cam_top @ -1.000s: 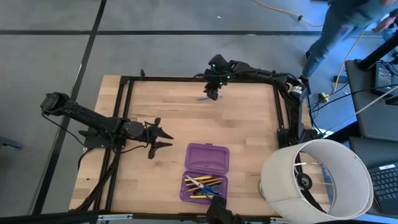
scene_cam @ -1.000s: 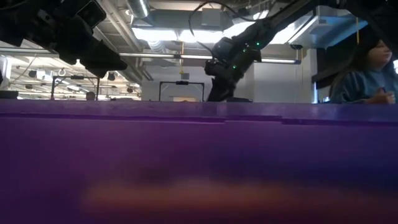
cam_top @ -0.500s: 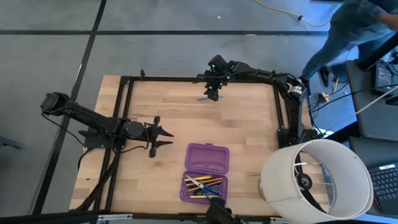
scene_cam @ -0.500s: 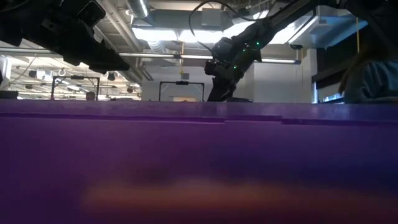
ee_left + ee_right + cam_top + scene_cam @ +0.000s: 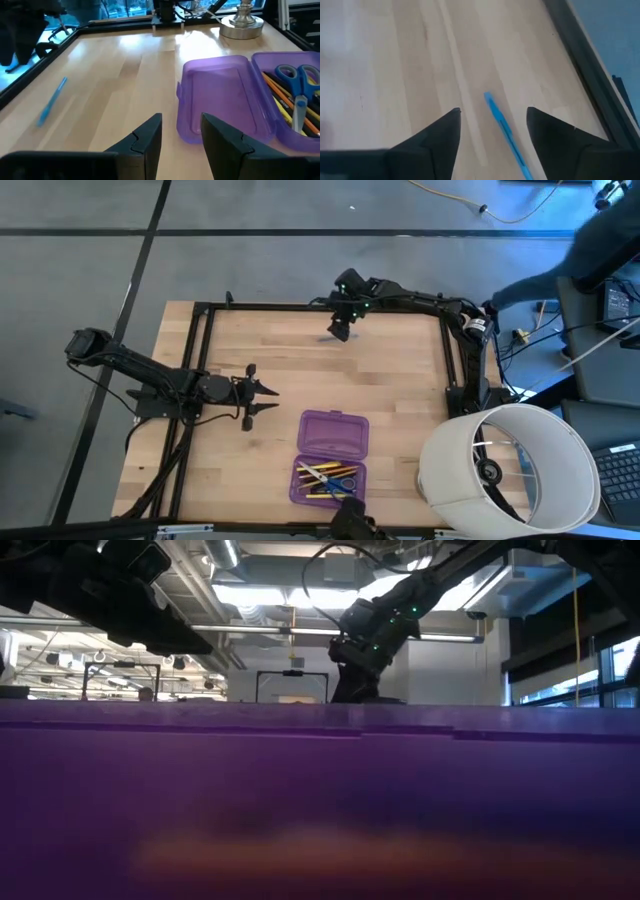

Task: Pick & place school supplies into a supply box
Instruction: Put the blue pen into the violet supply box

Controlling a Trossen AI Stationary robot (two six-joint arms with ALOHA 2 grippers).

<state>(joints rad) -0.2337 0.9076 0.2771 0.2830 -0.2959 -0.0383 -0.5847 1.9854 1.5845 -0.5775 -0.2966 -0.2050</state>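
The left gripper (image 5: pixel 266 399) hangs over the left part of the worktop (image 5: pixel 400 390), its fingers (image 5: pixel 148 136) apart and empty, pointing toward the supply box (image 5: pixel 331 454), which lies open near the front edge. Its front half holds yellow pencils (image 5: pixel 316 475) and blue-handled scissors (image 5: pixel 300 90). At the far edge the right gripper (image 5: pixel 492 127) hovers with fingers (image 5: pixel 440 132) spread wide on either side of a blue pen (image 5: pixel 504 134) lying flat on the wood.
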